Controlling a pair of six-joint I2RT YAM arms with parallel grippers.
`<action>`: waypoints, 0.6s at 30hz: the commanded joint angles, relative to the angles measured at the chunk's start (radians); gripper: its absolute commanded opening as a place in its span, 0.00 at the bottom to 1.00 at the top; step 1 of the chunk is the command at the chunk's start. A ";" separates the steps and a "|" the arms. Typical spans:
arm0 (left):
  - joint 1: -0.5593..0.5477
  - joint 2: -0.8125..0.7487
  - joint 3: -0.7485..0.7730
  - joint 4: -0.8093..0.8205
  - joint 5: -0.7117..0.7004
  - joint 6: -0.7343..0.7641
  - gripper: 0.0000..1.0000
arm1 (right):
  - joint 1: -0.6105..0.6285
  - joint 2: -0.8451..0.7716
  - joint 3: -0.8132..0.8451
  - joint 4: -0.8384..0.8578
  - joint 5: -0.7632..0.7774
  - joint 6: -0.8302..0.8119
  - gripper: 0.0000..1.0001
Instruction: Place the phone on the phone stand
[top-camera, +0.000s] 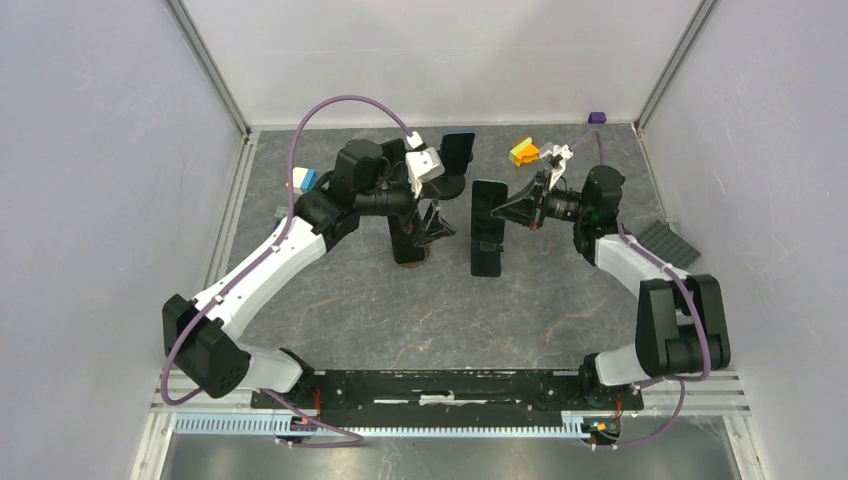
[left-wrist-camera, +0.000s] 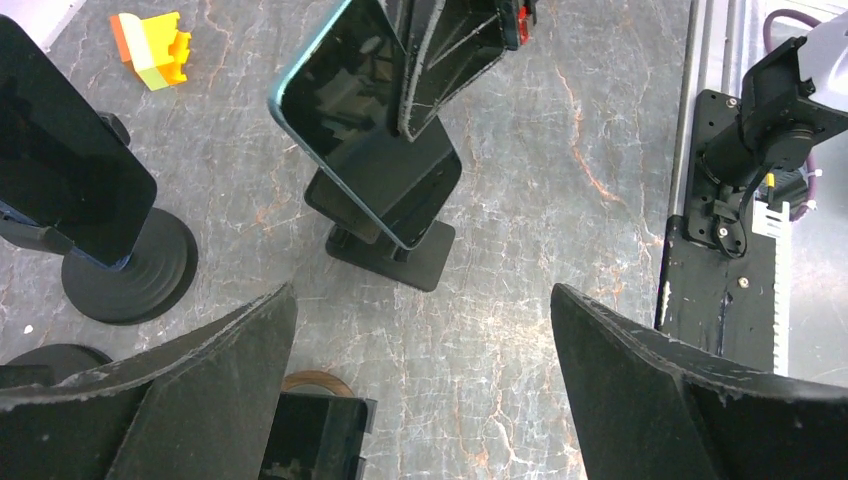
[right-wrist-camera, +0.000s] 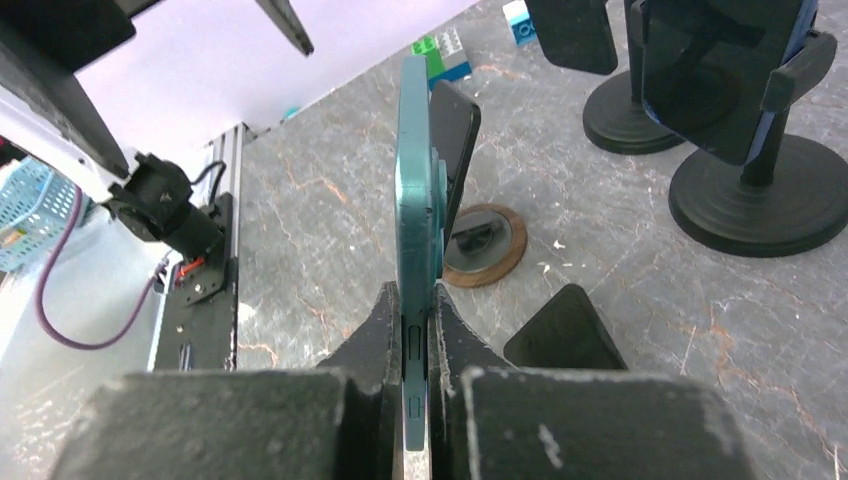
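A teal-edged phone (right-wrist-camera: 415, 190) with a dark screen (left-wrist-camera: 345, 105) stands on edge, and my right gripper (right-wrist-camera: 415, 297) is shut on its right long side. It hangs right in front of the black phone stand (left-wrist-camera: 395, 250), whose back plate shows behind it; whether they touch I cannot tell. From above, phone (top-camera: 488, 200) and stand (top-camera: 487, 262) form one dark strip left of the right gripper (top-camera: 515, 208). My left gripper (left-wrist-camera: 422, 300) is open wide above bare table, nothing between its fingers (left-wrist-camera: 190, 400). It hovers left of the phone (top-camera: 435, 225).
A second stand on a brown disc (left-wrist-camera: 312, 425) sits under the left gripper. Another phone rests on a round-based stand (left-wrist-camera: 130, 265) at the back. A yellow-orange block (top-camera: 523, 151), a purple block (top-camera: 597, 117), a grey plate (top-camera: 668, 243) and a blue-white block (top-camera: 303, 180) lie around.
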 joint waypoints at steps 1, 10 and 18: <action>-0.001 -0.028 -0.009 0.037 0.033 -0.035 1.00 | -0.001 0.076 -0.015 0.489 0.007 0.329 0.00; -0.001 -0.024 -0.027 0.044 0.046 -0.042 1.00 | -0.014 0.268 -0.029 1.052 -0.045 0.736 0.00; -0.001 -0.016 -0.029 0.049 0.052 -0.053 1.00 | -0.036 0.244 -0.029 0.632 -0.017 0.422 0.00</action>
